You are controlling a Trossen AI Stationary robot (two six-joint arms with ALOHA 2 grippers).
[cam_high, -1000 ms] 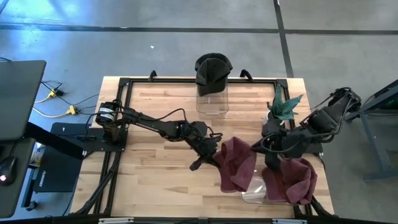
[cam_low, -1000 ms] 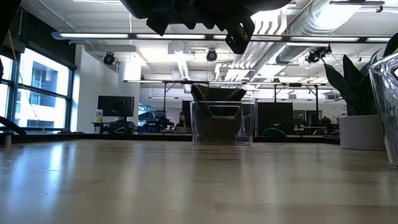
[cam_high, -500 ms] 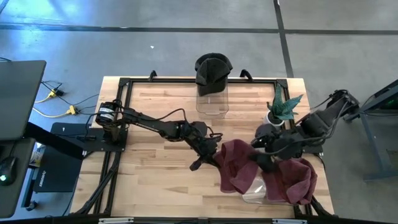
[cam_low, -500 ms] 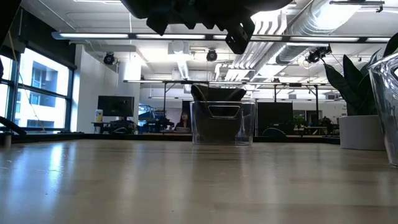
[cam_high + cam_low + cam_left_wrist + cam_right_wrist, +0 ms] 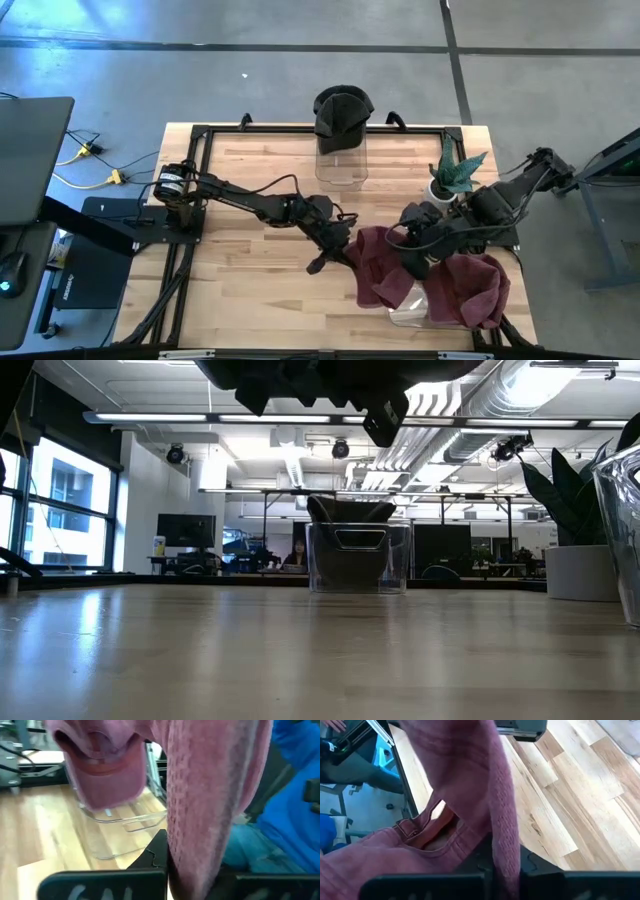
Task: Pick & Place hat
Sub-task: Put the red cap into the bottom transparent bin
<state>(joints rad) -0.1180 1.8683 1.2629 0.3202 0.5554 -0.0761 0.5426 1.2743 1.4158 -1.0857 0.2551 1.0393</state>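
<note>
I've got the maroon hat (image 5: 383, 265) hanging between both grippers above the clear container (image 5: 408, 312): left gripper (image 5: 345, 257) clamped on one edge, right gripper (image 5: 415, 258) clamped on the other. If they pull unevenly, I judge the fabric could slip free or tip the container.

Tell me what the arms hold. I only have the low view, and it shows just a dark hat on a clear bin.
Observer: Both are on one maroon hat, over the table's right half.
Operator: Left end effector shut on it?
Observer: Yes, the left end effector pinches its fabric.
Operator: Right one?
Observer: The right end effector grips the fabric too. A second maroon hat sits on a clear bin beside it.
</note>
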